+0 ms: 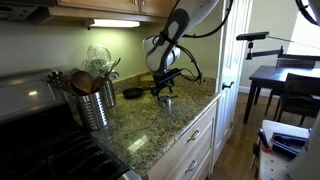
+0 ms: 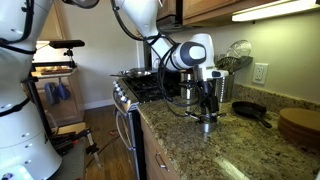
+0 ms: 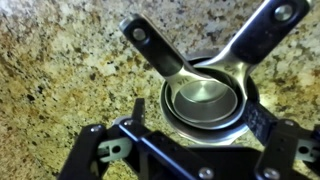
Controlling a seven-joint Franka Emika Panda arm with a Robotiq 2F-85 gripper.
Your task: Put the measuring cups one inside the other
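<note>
Two shiny silver measuring cups sit nested on the granite counter. In the wrist view the smaller cup point(image 3: 205, 100) lies inside the larger cup point(image 3: 172, 112). Their flat handles splay apart, one to the upper left point(image 3: 150, 45) and one to the upper right point(image 3: 262, 28). My gripper point(image 3: 200, 118) is open and straddles the nested cups from above, with a gap between its left finger and the rim. The cups also show under the gripper in both exterior views point(image 1: 168, 101) point(image 2: 208, 125).
A ribbed steel canister with wooden spoons point(image 1: 95, 103) stands by the stove point(image 1: 35, 140). A small dark round skillet point(image 1: 133, 92) point(image 2: 250, 110) lies near the wall. A round wooden board point(image 2: 300, 125) is beside it. The counter edge point(image 1: 190, 120) is close.
</note>
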